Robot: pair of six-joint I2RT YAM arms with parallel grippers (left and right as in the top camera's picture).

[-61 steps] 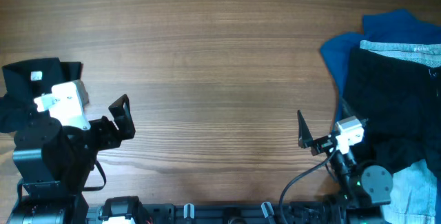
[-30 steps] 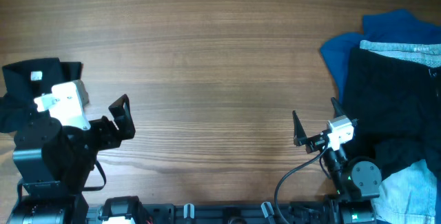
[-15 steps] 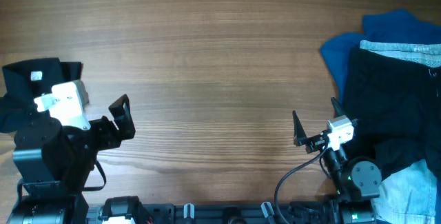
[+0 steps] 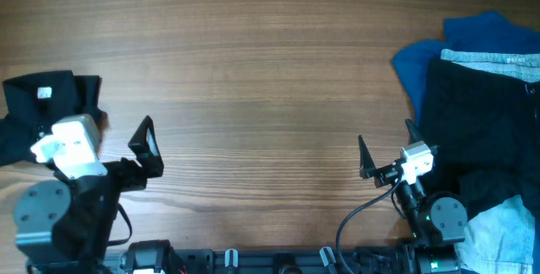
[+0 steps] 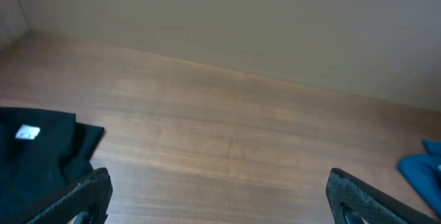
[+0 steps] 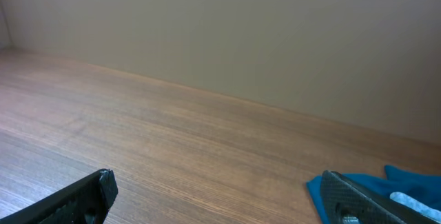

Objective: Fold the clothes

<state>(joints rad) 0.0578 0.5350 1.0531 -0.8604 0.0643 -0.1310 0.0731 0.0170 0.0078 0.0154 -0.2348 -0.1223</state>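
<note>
The black shirt [image 4: 34, 110] lies folded at the table's far left, its white neck label [image 4: 42, 93] facing up. It also shows in the left wrist view [image 5: 34, 165], low on the left. My left gripper [image 4: 135, 152] is open and empty, just right of the shirt and nearer the front edge; its jaws stand wide apart in the left wrist view [image 5: 220, 196]. My right gripper [image 4: 388, 146] is open and empty over bare wood at the right front, and it shows in the right wrist view [image 6: 220, 200].
A heap of other clothes lies at the right edge: a blue garment [image 4: 422, 59], a black one with a grey waistband [image 4: 481, 114], and a light blue one [image 4: 506, 232]. The blue garment shows by my right gripper's right finger [image 6: 413, 186]. The tabletop is brown wood [image 4: 253, 80].
My left arm has risen a little and turned slightly. My right gripper shifted a little left two seconds ago and has stayed still since.
</note>
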